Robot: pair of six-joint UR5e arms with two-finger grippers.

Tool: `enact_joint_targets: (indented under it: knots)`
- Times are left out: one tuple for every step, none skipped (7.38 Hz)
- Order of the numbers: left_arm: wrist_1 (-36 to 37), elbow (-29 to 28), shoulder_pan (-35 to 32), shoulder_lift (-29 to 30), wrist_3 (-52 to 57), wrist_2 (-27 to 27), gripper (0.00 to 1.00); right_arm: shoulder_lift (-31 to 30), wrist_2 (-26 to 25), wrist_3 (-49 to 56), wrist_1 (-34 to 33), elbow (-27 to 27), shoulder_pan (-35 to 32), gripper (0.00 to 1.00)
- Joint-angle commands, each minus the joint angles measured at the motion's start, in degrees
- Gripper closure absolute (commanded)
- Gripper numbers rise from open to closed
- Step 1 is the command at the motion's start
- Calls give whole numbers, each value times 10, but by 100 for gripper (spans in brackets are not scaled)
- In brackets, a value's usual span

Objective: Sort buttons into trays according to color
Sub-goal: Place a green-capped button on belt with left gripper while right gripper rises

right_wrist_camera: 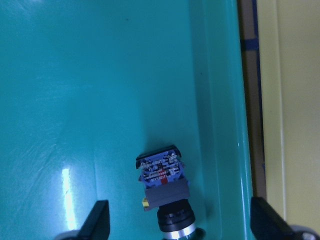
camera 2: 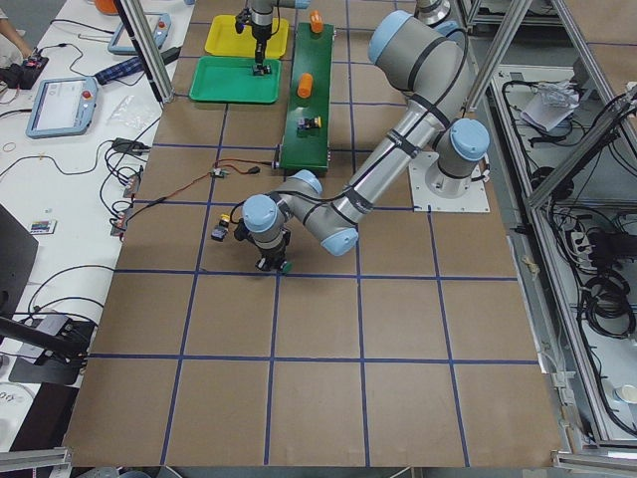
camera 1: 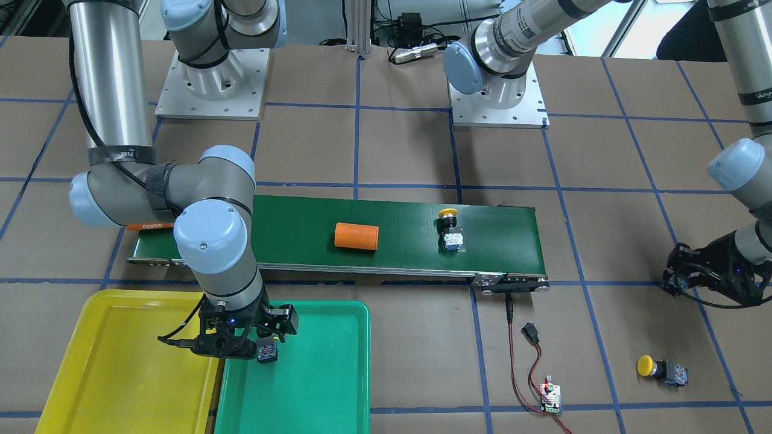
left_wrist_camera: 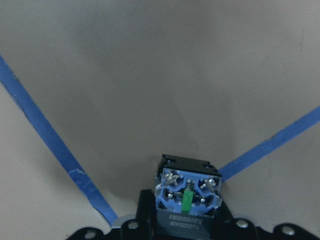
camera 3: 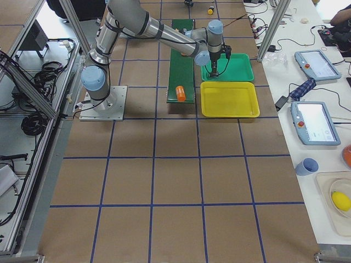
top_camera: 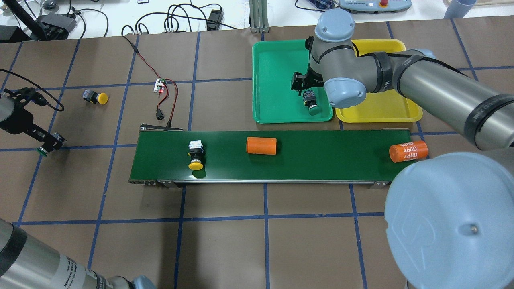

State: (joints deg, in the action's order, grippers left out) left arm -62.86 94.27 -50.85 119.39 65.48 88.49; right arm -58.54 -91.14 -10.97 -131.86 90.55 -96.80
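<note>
A green button (right_wrist_camera: 164,186) lies on its side in the green tray (top_camera: 273,80), close to the wall that borders the yellow tray (top_camera: 381,108). My right gripper (right_wrist_camera: 182,227) hovers right over it, open, its fingers (right_wrist_camera: 97,221) wide apart on either side. Far off on the brown table, my left gripper (top_camera: 48,143) is shut on another green button (left_wrist_camera: 187,192), cap sideways (top_camera: 41,151). One yellow button (top_camera: 196,154) lies on the dark-green conveyor belt (top_camera: 321,156). A second yellow button (top_camera: 94,97) lies on the table.
Two orange cylinders sit on the belt, one mid-belt (top_camera: 261,145) and one marked 4680 (top_camera: 408,151) at its right end. A small circuit board (top_camera: 160,85) with red and black wires lies near the belt's left end. The yellow tray holds nothing.
</note>
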Motion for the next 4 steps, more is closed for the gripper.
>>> enact_joint_targets:
  knots:
    - [-74,6,-70,-67,-129,-1,100,-66,-2,16,37,8,2,0]
    - [-95,25,-125,-98,-221,-6,100,-120,-4,16,118,9,4,0]
    - [-95,60,-172,-130,-316,-11,100,-169,-4,17,194,9,17,0]
    - [-87,91,-208,-156,-406,-12,100,-215,-2,17,243,9,32,0]
